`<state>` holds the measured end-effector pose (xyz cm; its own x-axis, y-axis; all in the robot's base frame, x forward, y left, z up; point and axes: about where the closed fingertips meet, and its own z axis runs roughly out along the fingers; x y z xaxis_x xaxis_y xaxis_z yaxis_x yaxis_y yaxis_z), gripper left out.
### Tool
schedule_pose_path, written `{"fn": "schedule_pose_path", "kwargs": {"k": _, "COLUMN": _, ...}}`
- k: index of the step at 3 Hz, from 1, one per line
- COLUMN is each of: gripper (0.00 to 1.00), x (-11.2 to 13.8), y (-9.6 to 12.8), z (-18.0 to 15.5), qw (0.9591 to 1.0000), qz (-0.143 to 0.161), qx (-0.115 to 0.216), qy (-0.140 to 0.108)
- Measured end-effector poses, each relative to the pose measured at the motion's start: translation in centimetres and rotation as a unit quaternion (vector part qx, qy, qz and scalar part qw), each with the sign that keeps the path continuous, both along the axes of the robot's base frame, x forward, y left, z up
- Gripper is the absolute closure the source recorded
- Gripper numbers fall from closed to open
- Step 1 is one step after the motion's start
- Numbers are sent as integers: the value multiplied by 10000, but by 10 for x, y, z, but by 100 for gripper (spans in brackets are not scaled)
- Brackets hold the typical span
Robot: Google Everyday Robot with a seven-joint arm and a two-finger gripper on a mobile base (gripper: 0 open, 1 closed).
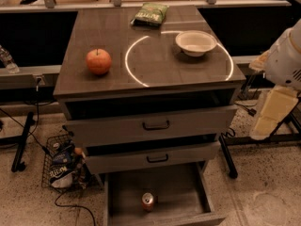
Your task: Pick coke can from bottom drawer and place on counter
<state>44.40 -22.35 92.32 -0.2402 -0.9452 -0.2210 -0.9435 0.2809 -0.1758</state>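
Note:
The coke can (pixel 147 201), red with a silver top, stands upright on the floor of the open bottom drawer (pixel 188 197), near its front middle. The counter (pixel 155 60) is the grey-brown cabinet top, marked with a white circle. My arm's white and cream shell (pixel 282 74) hangs at the right edge, beside the cabinet and well above the can. The gripper itself is in view.
On the counter are a red-orange apple (pixel 99 61) at the left, a white bowl (pixel 195 42) at the right and a green chip bag (pixel 150 14) at the back. The two upper drawers stand slightly open. A wire basket of packets (pixel 61 166) sits on the floor at the left.

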Motion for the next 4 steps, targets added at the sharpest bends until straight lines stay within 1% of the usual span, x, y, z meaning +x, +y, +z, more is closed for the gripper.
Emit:
{"fn": "schedule_pose_path", "kwargs": {"k": 1, "gripper": 0, "x": 1, "y": 11, "z": -79, "qw": 9984, "qz": 78, "qx": 346, "qy": 435}}
{"fn": "schedule_pose_path", "kwargs": {"k": 2, "gripper": 0, "x": 0, "y": 35, "z": -166, "qw": 9942, "qz": 199, "qx": 649, "qy": 835}}
{"fn": "schedule_pose_path", "kwargs": {"k": 3, "gripper": 0, "x": -10, "y": 53, "z": -248, "qw": 9885, "qz": 209, "qx": 853, "qy": 1229}}
{"fn": "schedule_pose_path", "kwargs": {"k": 4, "gripper": 0, "x": -10, "y": 53, "z": -248, "qw": 9885, "qz": 209, "qx": 853, "qy": 1229}}
